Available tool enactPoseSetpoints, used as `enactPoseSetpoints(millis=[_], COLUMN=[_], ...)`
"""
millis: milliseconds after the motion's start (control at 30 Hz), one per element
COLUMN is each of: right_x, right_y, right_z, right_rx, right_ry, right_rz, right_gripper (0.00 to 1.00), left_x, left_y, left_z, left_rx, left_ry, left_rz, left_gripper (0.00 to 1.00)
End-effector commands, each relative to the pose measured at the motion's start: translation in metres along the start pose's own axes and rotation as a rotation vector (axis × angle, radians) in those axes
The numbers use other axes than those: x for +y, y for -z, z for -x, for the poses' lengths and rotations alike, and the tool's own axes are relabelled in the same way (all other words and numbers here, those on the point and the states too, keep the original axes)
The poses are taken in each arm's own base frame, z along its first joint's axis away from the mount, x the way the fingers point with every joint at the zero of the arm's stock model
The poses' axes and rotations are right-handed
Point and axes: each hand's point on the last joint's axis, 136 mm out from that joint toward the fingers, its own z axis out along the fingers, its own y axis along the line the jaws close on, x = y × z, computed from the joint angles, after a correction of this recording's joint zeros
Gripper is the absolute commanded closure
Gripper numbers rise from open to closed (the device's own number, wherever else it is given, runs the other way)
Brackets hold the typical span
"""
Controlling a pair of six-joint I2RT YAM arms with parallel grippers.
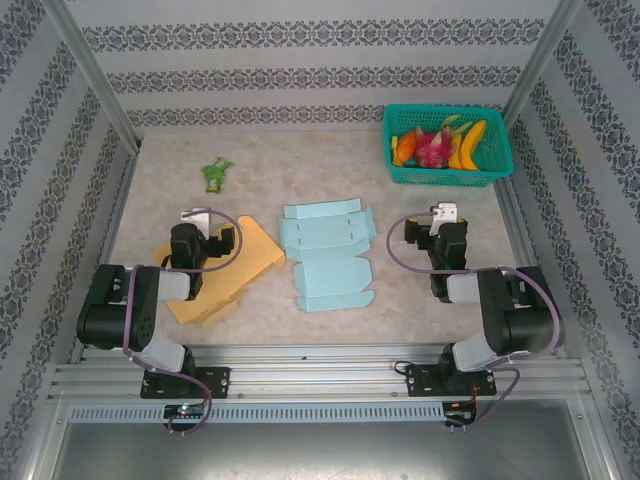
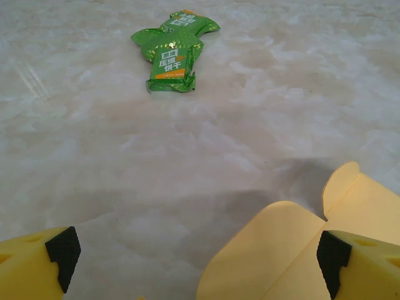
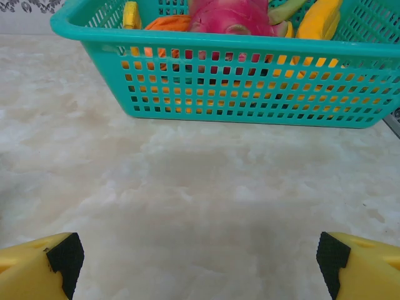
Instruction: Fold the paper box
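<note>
A flat, unfolded light blue paper box lies in the middle of the table, between the two arms. Under the left arm a second flat paper box, yellow-orange, rests on the table; its rounded flap shows at the lower right of the left wrist view. My left gripper stands open above that yellow box's far edge, nothing between its fingers. Right of the blue box, my right gripper is open over bare table and holds nothing.
A green snack packet lies at the back left. A teal basket with a dragon fruit and bananas stands at the back right, ahead of the right gripper. Patterned walls enclose the table.
</note>
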Motion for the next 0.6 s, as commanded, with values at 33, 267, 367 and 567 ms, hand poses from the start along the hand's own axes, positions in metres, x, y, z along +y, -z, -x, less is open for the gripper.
enactPoseSetpoints(millis=[33, 267, 367, 567], right_x=[0.0046, 0.005, 0.0045, 0.0052], right_y=[-0.002, -0.0014, -0.0011, -0.0012], right_z=[0.0146, 0.0146, 0.0148, 0.0144], right_rx=[-0.049, -0.052, -0.054, -0.053], right_ry=[0.008, 0.012, 0.012, 0.011], right_rz=[0.014, 0.013, 0.01, 0.012], right_gripper=[0.02, 0.02, 0.02, 0.02], left_x=[-0.0019, -0.0015, -0.0019, -0.0019], left_y=[-0.003, -0.003, -0.0032, -0.003], left_z=[0.0156, 0.0151, 0.0151, 0.0156], left_rx=[-0.052, -0.05, -0.05, -0.051], left_ry=[-0.02, -0.019, -0.019, -0.019], left_rz=[0.002, 0.004, 0.002, 0.002], left_gripper=[0.0, 0.0, 0.0, 0.0])
